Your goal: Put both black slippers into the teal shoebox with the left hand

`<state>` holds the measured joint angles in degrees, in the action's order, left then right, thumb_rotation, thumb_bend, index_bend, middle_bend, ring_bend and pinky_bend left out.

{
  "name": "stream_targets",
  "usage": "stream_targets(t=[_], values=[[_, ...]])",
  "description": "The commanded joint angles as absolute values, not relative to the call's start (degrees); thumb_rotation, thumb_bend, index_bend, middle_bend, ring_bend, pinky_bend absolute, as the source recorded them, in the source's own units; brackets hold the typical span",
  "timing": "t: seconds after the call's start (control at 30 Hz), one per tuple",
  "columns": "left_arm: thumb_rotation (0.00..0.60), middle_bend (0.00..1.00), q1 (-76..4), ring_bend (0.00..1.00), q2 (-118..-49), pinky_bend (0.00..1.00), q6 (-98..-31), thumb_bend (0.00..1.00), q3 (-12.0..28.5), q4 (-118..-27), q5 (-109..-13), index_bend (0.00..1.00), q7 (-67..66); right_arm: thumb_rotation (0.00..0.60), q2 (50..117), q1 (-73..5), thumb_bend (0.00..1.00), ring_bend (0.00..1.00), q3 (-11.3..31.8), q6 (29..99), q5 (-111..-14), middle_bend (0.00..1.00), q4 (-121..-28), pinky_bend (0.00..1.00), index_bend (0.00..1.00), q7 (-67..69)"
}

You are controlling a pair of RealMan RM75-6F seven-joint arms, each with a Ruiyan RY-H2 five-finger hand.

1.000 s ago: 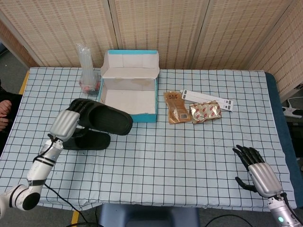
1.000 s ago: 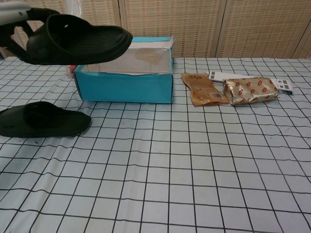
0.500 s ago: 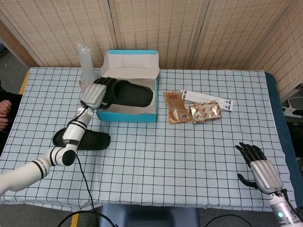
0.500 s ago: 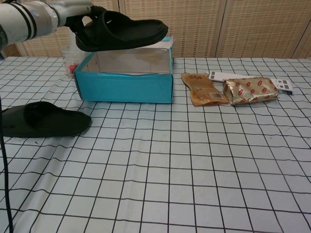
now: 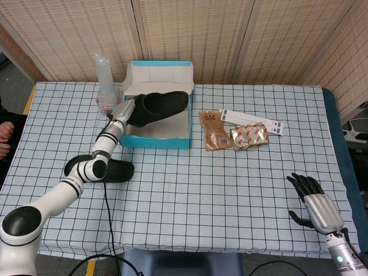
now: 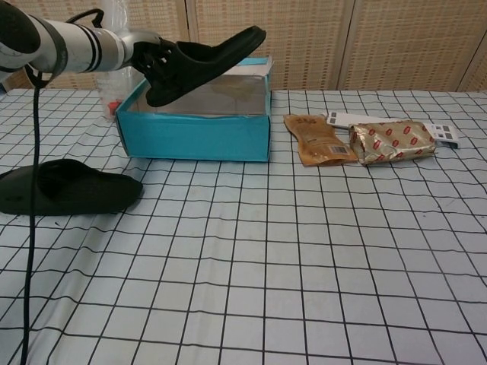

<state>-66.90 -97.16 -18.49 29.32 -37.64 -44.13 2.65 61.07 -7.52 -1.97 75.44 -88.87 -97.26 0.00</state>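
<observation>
My left hand (image 5: 126,109) (image 6: 146,55) grips one black slipper (image 5: 163,105) (image 6: 202,61) by its toe end and holds it tilted, heel raised, over the open teal shoebox (image 5: 170,141) (image 6: 198,135). The slipper's toe dips toward the box's left side. The second black slipper (image 5: 102,169) (image 6: 64,188) lies flat on the checked cloth in front of the box's left corner. My right hand (image 5: 317,207) hovers open near the table's front right edge, holding nothing.
A clear plastic container (image 5: 106,86) stands just left of the box. Right of the box lie a brown snack pouch (image 5: 214,130) (image 6: 314,138), a gold-and-red packet (image 5: 249,137) (image 6: 391,141) and a white strip (image 5: 253,121).
My left hand has carried the slipper further over the box and tipped it, toe down and heel up. The slipper on the cloth has not moved.
</observation>
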Motion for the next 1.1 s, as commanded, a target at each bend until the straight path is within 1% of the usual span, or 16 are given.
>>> stream_targets(t=[0.03,0.2,0.43,0.53,0.7,0.77,0.9,1.03,1.1], values=[[0.6,0.67,-68.0,0.48,-99.8,0.4,-17.1,0.43,29.4,-33.4,-46.0,0.57,6.1,0.6,61.1,-7.5,0.22,0.0,-2.0,75.5,-89.0,0.0,-97.3,0.0,0.0,0.0],[0.6,0.66,-68.7,0.48,-101.8,0.4,-16.8,0.43,28.3,-30.2,-49.2,0.57,8.1,0.6,61.0,-7.6,0.22,0.0,-2.2,75.2,-89.1,0.0,-97.4,0.0,0.0,-0.2],[0.6,0.67,-69.9,0.48,-106.8,0.4,-19.5,0.43,23.6,-22.6,-54.5,0.57,5.6,0.6,61.0,-7.9,0.22,0.0,-2.5,74.4,-89.1,0.0,-97.5,0.0,0.0,-0.2],[0.6,0.66,-70.2,0.48,-108.7,0.4,-19.4,0.43,22.7,-20.0,-55.3,0.57,4.8,0.6,61.0,-8.1,0.22,0.0,-2.8,73.8,-89.1,0.0,-97.7,0.0,0.0,-0.1],[0.6,0.63,-70.8,0.48,-111.1,0.4,-18.6,0.43,21.9,-16.6,-55.9,0.49,3.1,0.6,60.8,-8.1,0.22,0.0,-3.0,73.8,-89.4,0.0,-97.8,0.0,0.0,0.1],[0.6,0.63,-70.8,0.48,-111.4,0.4,-17.6,0.43,21.2,-16.0,-56.4,0.47,2.2,0.6,60.8,-8.1,0.22,0.0,-3.0,73.9,-89.4,0.0,-97.9,0.0,0.0,0.2],[0.6,0.63,-70.7,0.48,-110.9,0.38,-14.8,0.43,19.7,-15.9,-57.5,0.47,-0.2,0.6,60.7,-8.1,0.22,0.0,-2.9,74.0,-89.4,0.0,-97.8,0.0,0.0,0.6],[0.6,0.63,-70.4,0.48,-108.0,0.38,-11.1,0.43,19.0,-19.0,-57.2,0.47,-1.4,0.6,60.7,-8.2,0.22,0.0,-2.9,73.8,-89.3,0.0,-97.8,0.0,0.0,0.6],[0.6,0.63,-69.9,0.48,-106.3,0.38,-10.6,0.43,18.6,-21.5,-57.0,0.47,-1.8,0.6,60.8,-8.2,0.22,0.0,-3.0,73.9,-89.4,0.0,-97.8,0.0,0.0,0.5]])
